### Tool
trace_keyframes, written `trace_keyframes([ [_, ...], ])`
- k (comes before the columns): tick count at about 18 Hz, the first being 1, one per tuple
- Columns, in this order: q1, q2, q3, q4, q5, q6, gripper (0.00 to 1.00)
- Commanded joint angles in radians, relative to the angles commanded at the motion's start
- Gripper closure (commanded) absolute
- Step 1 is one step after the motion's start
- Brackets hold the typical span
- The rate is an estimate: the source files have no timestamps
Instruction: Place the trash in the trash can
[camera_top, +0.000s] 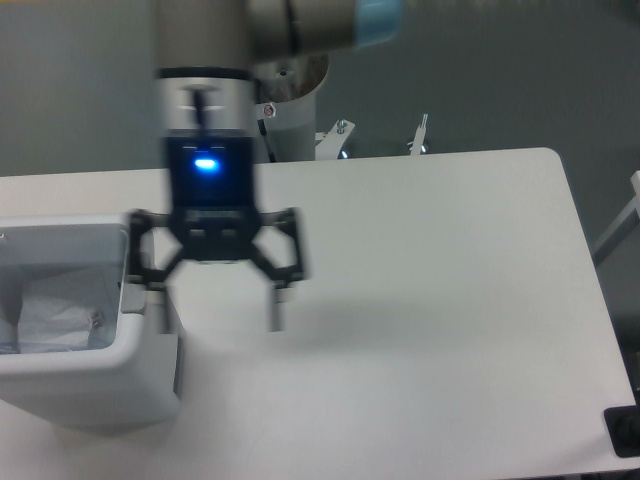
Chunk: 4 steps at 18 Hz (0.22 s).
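Note:
The white trash can (130, 365) stands at the table's left edge. Inside it lies crinkled clear plastic trash (55, 318); I cannot make out separate pieces in it. My gripper (218, 315) hangs just right of the can's rim, above the table. It is open, its two fingers (276, 305) spread wide with nothing between them. The image of the gripper is motion-blurred.
The white table (430, 300) stretches to the right of the can. The arm's pedestal (285, 110) and its metal base stand behind the table's far edge. A dark object (625, 432) sits at the lower right corner.

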<state>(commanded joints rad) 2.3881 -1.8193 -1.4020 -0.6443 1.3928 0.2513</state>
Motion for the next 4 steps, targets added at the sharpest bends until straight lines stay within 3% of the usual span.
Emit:
trace_keyframes([
  [4, 0.106, 0.014, -0.044, 0.000, -0.002, 0.068, 0.00],
])
